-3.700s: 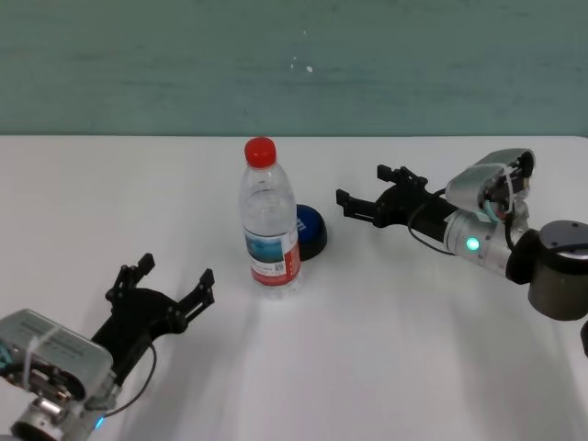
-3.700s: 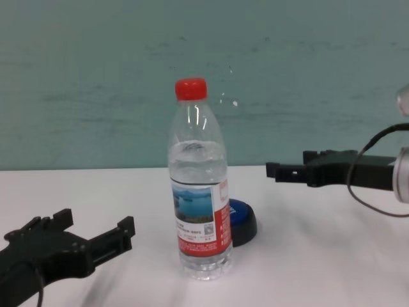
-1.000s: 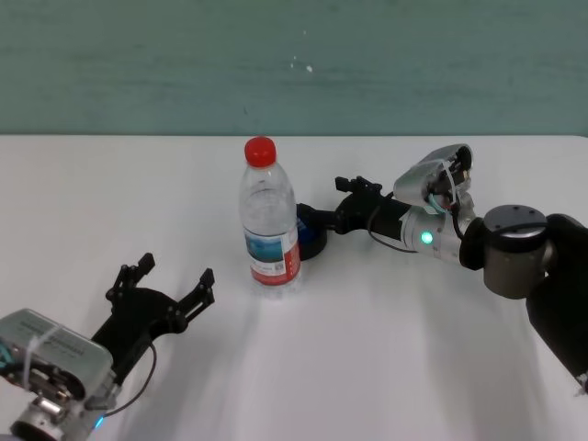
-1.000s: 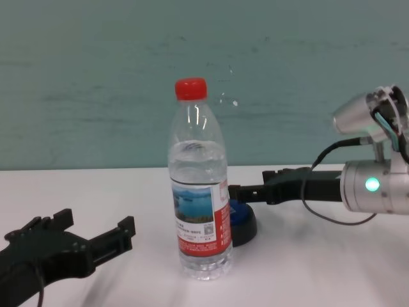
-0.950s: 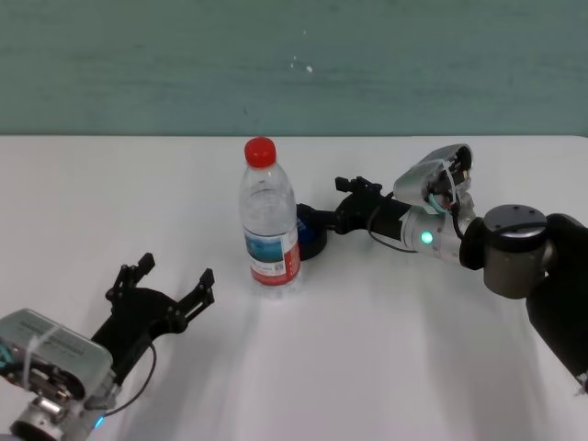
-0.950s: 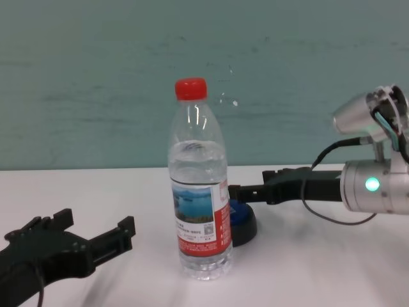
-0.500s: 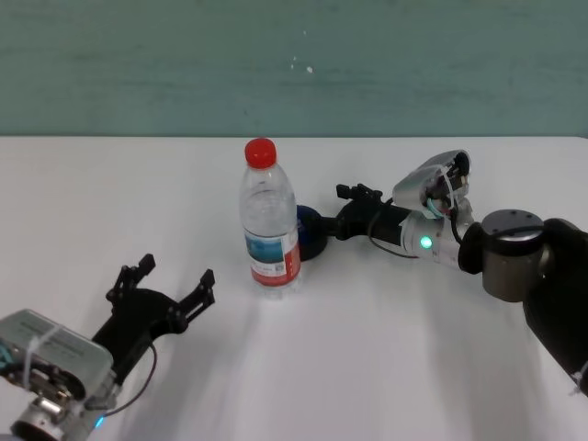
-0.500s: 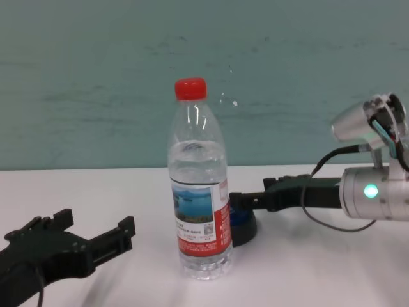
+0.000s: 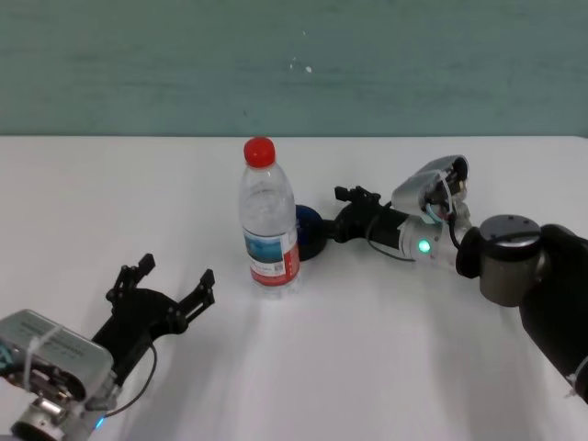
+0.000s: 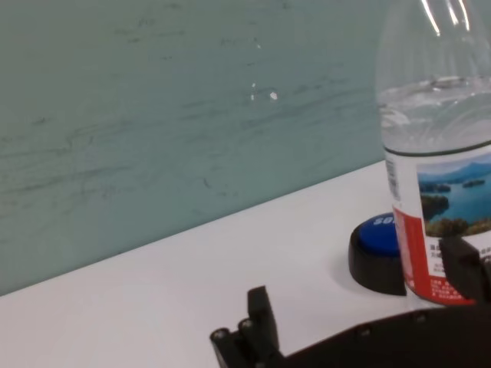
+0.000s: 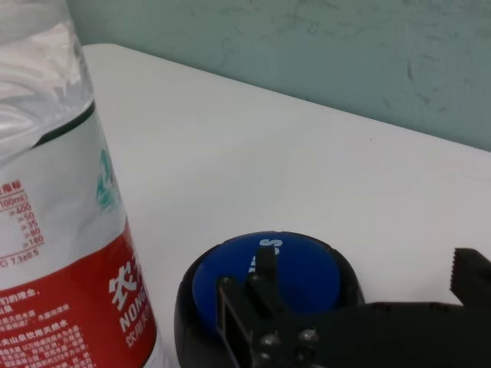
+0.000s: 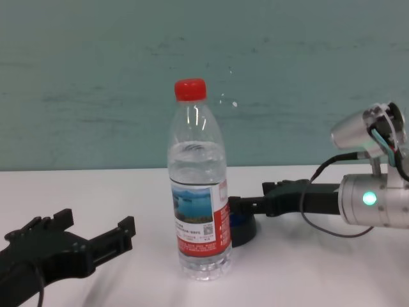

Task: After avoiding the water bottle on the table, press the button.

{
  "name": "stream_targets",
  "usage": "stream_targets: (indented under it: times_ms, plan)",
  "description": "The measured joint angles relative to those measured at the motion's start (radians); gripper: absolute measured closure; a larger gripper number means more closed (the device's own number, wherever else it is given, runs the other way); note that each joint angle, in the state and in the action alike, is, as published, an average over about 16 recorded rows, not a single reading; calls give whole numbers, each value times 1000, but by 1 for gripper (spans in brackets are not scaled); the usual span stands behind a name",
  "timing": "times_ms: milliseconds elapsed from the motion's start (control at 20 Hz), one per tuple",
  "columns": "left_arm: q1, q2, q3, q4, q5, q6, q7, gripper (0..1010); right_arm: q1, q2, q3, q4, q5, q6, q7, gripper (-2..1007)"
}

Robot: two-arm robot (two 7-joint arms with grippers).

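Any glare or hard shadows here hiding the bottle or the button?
Head view: even light, only a faint soft shadow under the water bottle on the table. Chest view: thin white glints on the bottle's shoulder, nothing hidden. Right wrist view: no glare on the button; the open right gripper partly covers its blue top. The left gripper sits parked near-left, open.

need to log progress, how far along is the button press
Done: the right gripper has reached past the water bottle, which stands upright on the table. In hand: one finger of the open right gripper sits over the blue button, at or just above its top. Left: confirming the press and withdrawing. The left gripper is parked near the table's front edge.
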Motion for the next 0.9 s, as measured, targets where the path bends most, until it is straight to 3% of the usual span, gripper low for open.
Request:
stream_targets:
  times_ms: [350,900]
  plan:
    - [0,0,0,0,0,0,0,10,-10,3,4,-16,-12,-6,-9,1]
    - [0,0,0,0,0,0,0,10,-54,24,24,-125,-35,-47,-54,1]
